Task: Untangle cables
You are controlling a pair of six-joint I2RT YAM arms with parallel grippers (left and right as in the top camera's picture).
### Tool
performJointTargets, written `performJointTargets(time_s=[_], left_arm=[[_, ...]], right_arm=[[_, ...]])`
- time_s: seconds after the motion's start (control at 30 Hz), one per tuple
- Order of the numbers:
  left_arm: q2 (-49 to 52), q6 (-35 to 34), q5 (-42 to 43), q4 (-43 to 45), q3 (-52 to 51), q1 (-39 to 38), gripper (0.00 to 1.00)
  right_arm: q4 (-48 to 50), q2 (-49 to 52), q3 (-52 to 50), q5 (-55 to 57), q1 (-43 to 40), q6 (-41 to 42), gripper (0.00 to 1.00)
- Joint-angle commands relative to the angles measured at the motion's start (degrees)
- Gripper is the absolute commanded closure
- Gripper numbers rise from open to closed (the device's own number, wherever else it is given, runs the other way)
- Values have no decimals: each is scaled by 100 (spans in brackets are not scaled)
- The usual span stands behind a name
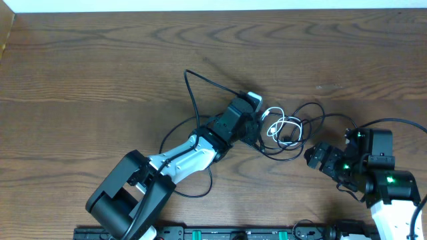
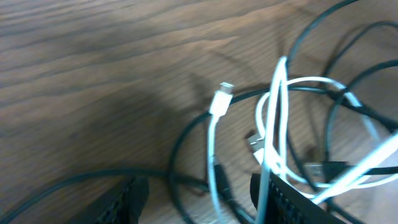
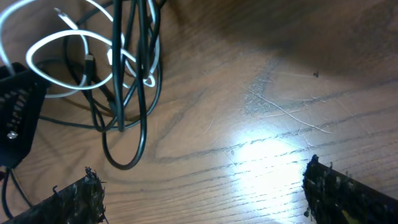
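Observation:
The cables lie bunched at the table's middle (image 1: 285,130). The white cable (image 1: 275,125) coils inside loops of black cable (image 1: 313,110), and one black strand arcs far left (image 1: 190,87). My left gripper (image 1: 256,125) sits at the bunch's left edge, open. Between its fingers (image 2: 124,202) run a white strand (image 2: 211,155) and a black strand, neither clamped. More white cable drapes over the right finger (image 2: 298,202). The white plug (image 2: 222,98) lies just ahead. My right gripper (image 1: 313,159) stands open below right of the bunch, nothing between its fingers (image 3: 78,199).
The wooden table (image 1: 100,67) stretches bare to the left and far side. In the right wrist view a black loop (image 3: 124,155) hangs down towards the open jaws, and the left gripper's finger (image 3: 15,118) shows at the left edge. The arms' bases stand at the near edge.

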Motion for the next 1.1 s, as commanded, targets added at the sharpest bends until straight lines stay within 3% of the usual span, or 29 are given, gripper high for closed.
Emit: performJointTargets(time_s=[0.0,0.17,0.4,0.67,0.77,0.87,1.0,1.07], left_arm=[[-98,11,-92,-33,79,50,41],[-251,57,382,-203,79,59,40],[-774,144,1038,-337,79,35,31],[-254,173,1064,122,79,-319,26],[-28,184,717,402,79,-407,27],[140,179,286,557,79,-437,41],[413,164,-66,876,79,-435,48],[455,164,-155,990,79,-435,62]], right_arm=[[48,120,-17,42,-20,-114,1],[48,203,-17,118,-20,-140,1],[92,203,-17,140,-20,-216,1],[238,203,-17,138,-20,-214,1],[212,203,-17,138,-20,-214,1],[212,203,-17,136,-20,-214,1],[201,203,-17,133,-20,-214,1],[197,203,-17,133,-20,-214,1]])
